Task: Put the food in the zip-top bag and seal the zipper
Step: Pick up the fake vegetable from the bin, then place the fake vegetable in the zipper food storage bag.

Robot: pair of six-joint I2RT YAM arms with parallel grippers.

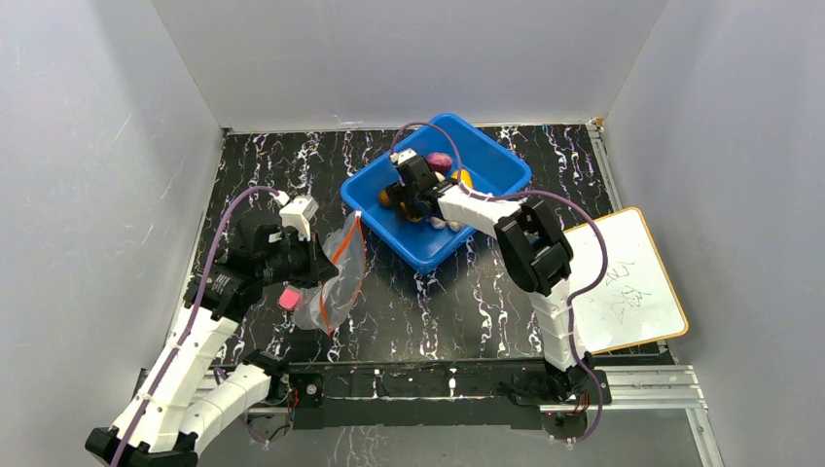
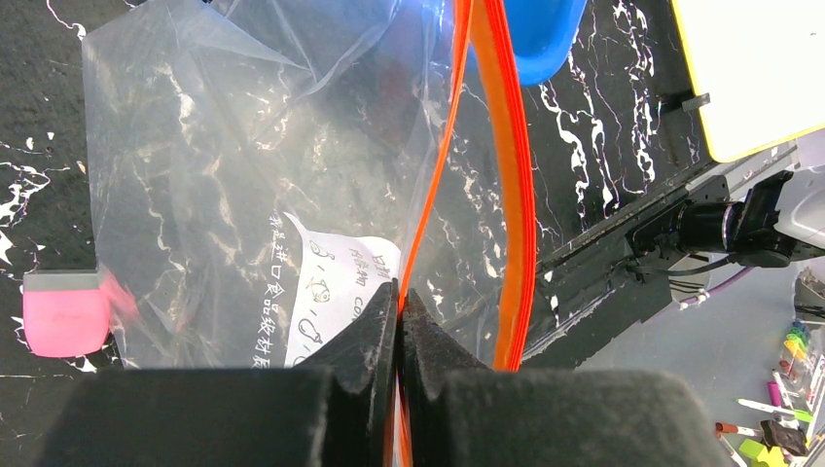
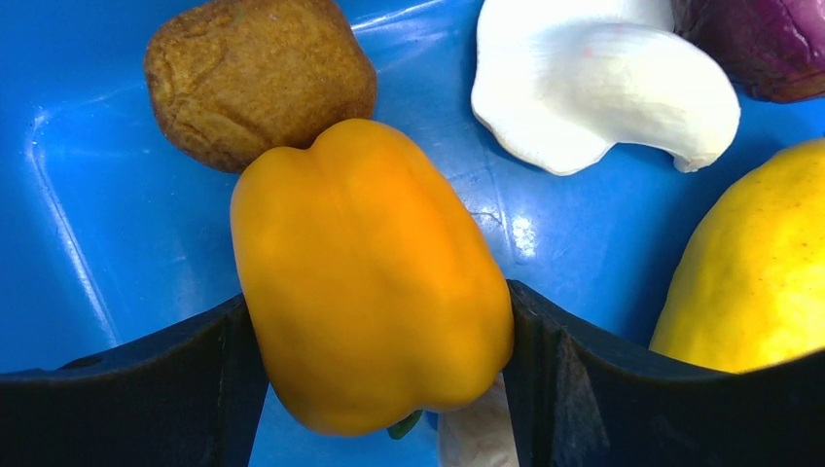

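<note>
R hand [image 3: 377, 321] is down in the blue bin [image 1: 428, 248], fingers either side of the orange pepper [image 3: 370, 282] and pressed to its flanks: clamped on it, pepper still low in the bin. A brown lump [image 3: 258, 83] touches the pepper's top. A white piece [image 3: 603, 88], a purple piece [image 3: 759, 44] and a yellow fruit [image 3: 749, 272] lie nearby, all in the bin.

Over to the L hand [image 2: 399, 302]: fingers tight together, pinching one lip of the clear bag [image 2: 243, 195] right at the zipper [image 2: 511, 195]. The other orange strip stands apart, so the mouth gapes, unsealed. The bag is held up just left of the bin, w/ no food visible inside. A pink block [image 2: 63, 316] sits on the black marbled surface [image 1: 457, 302] beside the bag. A whiteboard [image 1: 627, 282] lies far R.
</note>
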